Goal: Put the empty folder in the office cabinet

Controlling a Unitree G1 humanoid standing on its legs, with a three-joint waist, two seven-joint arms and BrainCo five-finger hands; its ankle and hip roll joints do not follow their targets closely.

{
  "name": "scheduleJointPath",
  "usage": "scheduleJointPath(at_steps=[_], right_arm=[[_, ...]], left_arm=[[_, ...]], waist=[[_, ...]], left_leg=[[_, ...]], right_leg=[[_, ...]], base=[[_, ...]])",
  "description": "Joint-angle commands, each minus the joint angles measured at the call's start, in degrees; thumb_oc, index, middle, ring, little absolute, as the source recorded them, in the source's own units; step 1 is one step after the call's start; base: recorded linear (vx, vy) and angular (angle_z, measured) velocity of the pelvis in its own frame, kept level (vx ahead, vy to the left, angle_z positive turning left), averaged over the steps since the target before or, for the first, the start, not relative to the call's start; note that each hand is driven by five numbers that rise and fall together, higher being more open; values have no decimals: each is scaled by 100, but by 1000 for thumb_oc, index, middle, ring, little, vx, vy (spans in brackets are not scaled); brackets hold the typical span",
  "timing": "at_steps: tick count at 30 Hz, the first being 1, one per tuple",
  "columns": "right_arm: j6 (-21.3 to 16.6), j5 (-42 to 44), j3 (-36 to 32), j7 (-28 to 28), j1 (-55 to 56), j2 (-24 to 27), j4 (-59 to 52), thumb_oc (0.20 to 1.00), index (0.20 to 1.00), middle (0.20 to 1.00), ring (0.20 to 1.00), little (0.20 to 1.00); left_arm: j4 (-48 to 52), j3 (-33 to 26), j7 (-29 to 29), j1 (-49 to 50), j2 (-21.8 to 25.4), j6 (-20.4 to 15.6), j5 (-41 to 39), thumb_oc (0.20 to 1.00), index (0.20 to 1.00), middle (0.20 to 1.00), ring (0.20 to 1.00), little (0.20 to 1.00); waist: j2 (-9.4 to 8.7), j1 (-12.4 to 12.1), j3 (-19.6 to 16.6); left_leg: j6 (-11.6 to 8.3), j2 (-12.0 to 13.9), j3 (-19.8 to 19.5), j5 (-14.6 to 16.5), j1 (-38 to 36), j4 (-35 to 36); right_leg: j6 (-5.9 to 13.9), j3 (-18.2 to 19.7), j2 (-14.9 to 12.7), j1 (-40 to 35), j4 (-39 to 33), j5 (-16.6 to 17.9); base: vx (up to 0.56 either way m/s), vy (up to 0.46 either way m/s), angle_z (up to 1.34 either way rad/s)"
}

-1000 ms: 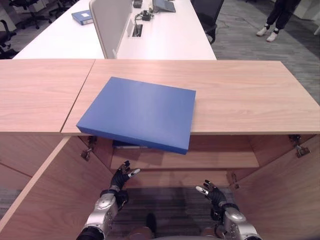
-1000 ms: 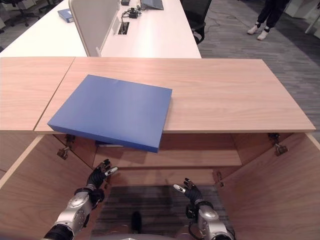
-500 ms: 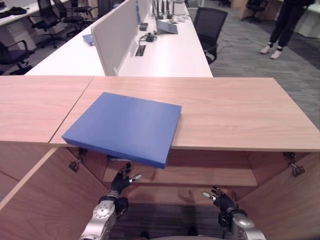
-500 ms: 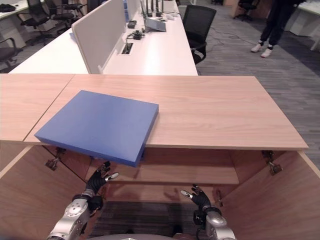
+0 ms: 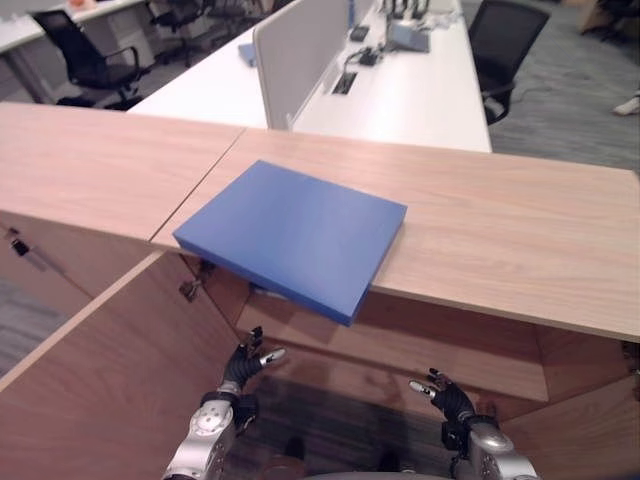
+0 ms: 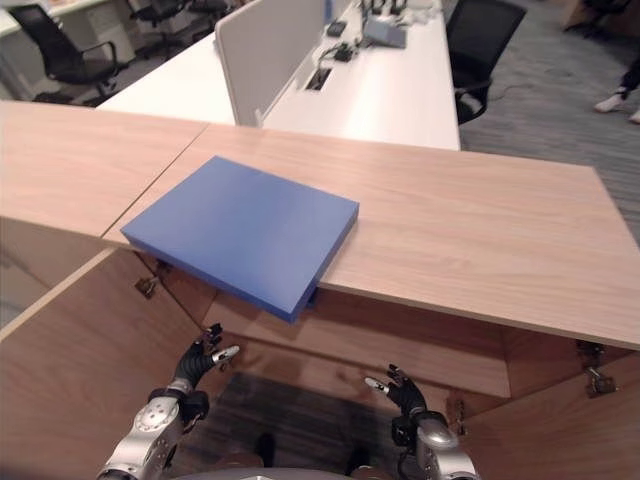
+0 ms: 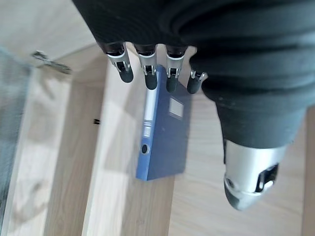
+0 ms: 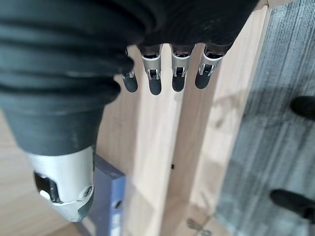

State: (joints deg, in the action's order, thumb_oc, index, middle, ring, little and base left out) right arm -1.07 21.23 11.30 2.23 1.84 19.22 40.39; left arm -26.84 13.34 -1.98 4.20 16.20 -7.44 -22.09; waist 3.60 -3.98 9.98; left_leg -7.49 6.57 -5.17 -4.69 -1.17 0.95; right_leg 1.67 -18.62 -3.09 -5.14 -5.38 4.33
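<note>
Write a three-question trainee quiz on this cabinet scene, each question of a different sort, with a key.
1. True or false: the left hand is gripping the blue folder on the cabinet top.
2. Multiple choice: the folder on top lies A) wholly on the top, B) with a corner overhanging the front edge, C) on the floor.
3. Fill in: past the left hand's fingers, the left wrist view shows a second blue folder lying on a wooden ____.

Key: 1 false: both it and the right hand are open and hold nothing. 2 B. 3 shelf.
</note>
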Motion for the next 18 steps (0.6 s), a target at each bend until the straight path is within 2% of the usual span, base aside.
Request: scheduleJointPath(at_steps=[1,3,4,6,8,9,10,11,15,16,17,18], right_arm=[[-231,-76,121,-30,-311,112,-329,1000,1000,1000,1000,1000],[-213,-84,116,-19,-293,115,-344,1000,1000,1000,1000,1000],[-200,-74,73,1,-266,106,-327,1000,1000,1000,1000,1000],[-189,-33,-22,-19,-195,86,-215,1000,1000,1000,1000,1000],[-184,12,-127,-29,-98,62,-124,1000,1000,1000,1000,1000],[-184,12,-127,-29,-98,62,-124,1000,1000,1000,1000,1000],[-179,23,-162,-33,-68,35,-93,1000,1000,1000,1000,1000],[-161,3,-206,-55,-57,6,-17,1000,1000,1000,1000,1000],[-158,20,-296,-80,-48,-135,-84,1000,1000,1000,1000,1000],[-157,19,-294,-71,-70,-175,-47,1000,1000,1000,1000,1000],[-135,64,-285,-90,-187,-254,-49,1000,1000,1000,1000,1000],[-135,93,-263,-92,-251,-286,-53,1000,1000,1000,1000,1000]], left_arm=[[275,-167,9,-468,119,-300,-170,1000,1000,1000,1000,1000],[269,-178,28,-428,105,-284,-195,1000,1000,1000,1000,1000],[217,-187,41,-395,76,-261,-201,1000,1000,1000,1000,1000],[94,-172,52,-417,21,-242,-188,1000,1000,1000,1000,1000],[108,-133,78,-411,-29,-220,-153,1000,1000,1000,1000,1000],[108,-133,78,-411,-29,-220,-153,1000,1000,1000,1000,1000],[120,-118,78,-416,-47,-220,-128,1000,1000,1000,1000,1000],[119,-78,85,-463,-49,-221,-83,1000,1000,1000,1000,1000],[184,-51,137,-423,34,-212,-4,1000,1000,1000,1000,1000],[149,-35,160,-430,49,-210,16,1000,1000,1000,1000,1000],[103,-28,133,-470,117,-211,46,1000,1000,1000,1000,1000],[82,-15,122,-529,156,-211,39,1000,1000,1000,1000,1000]], waist=[[-522,155,86],[-469,208,44],[-408,352,-43],[-310,577,-139],[-173,715,-217],[-173,715,-217],[-126,732,-245],[-121,768,-208],[-193,780,-110],[-217,796,-89],[-249,919,28],[-191,893,92]], left_leg=[[-221,41,234,537,-257,-1238],[-203,83,219,679,-541,-1220],[-174,112,228,755,-924,-1219],[-147,210,456,819,-1269,-1068],[-92,315,768,1015,-1534,-539],[-92,315,768,1015,-1534,-539],[-46,277,869,1120,-1640,-248],[52,141,859,1270,-1607,-48],[256,-232,867,1247,-1551,405],[272,-290,860,1238,-1482,405],[343,-343,803,1156,-1364,405],[386,-316,832,1141,-1302,405]], right_leg=[[225,174,-475,-253,38,-234],[213,190,-410,-215,60,-241],[205,159,-369,-62,118,-187],[212,15,-369,138,191,-114],[270,-114,-391,279,254,-12],[270,-114,-391,279,254,-12],[297,-102,-404,341,280,41],[389,-76,-545,538,345,224],[646,32,-833,896,348,753],[739,89,-907,982,346,879],[958,561,-957,1328,609,1083],[978,874,-847,1444,868,836]], base=[[-228,20,2],[-125,62,-8],[-206,126,-3],[-245,176,28],[-159,167,41],[-123,138,31],[-214,199,14],[-284,271,2],[-213,197,-2],[-298,153,0],[-351,142,21],[-439,132,51]])
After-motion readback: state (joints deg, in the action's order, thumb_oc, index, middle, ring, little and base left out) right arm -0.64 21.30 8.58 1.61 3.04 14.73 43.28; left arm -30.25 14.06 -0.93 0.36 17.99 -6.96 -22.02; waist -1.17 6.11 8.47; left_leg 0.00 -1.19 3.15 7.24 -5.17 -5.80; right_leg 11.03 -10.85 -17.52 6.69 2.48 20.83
